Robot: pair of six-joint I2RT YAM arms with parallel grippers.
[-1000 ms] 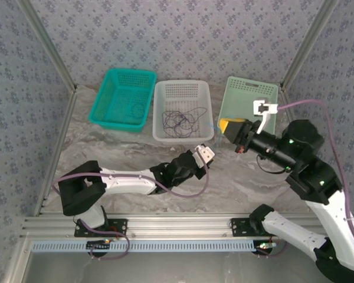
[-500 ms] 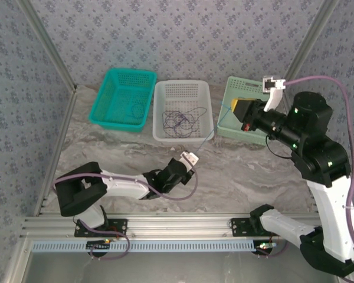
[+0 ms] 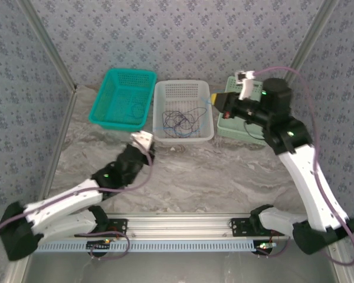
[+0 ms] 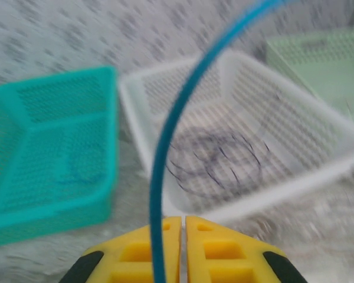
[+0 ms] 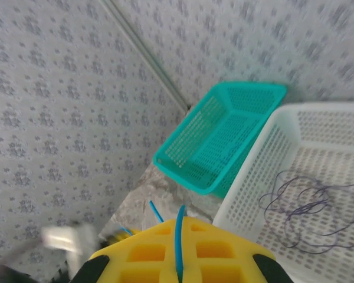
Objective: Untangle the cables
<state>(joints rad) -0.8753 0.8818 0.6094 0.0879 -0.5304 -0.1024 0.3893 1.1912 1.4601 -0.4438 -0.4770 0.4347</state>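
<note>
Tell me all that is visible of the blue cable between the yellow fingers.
The blue cable is thin, smooth and flexible, plastic-coated by its look. In the left wrist view it rises from between the shut yellow fingers of the left gripper and arcs up to the right, in front of the white basket. The fingers of the right gripper pinch it too. It looks clear of the dark wires in that basket.
</note>
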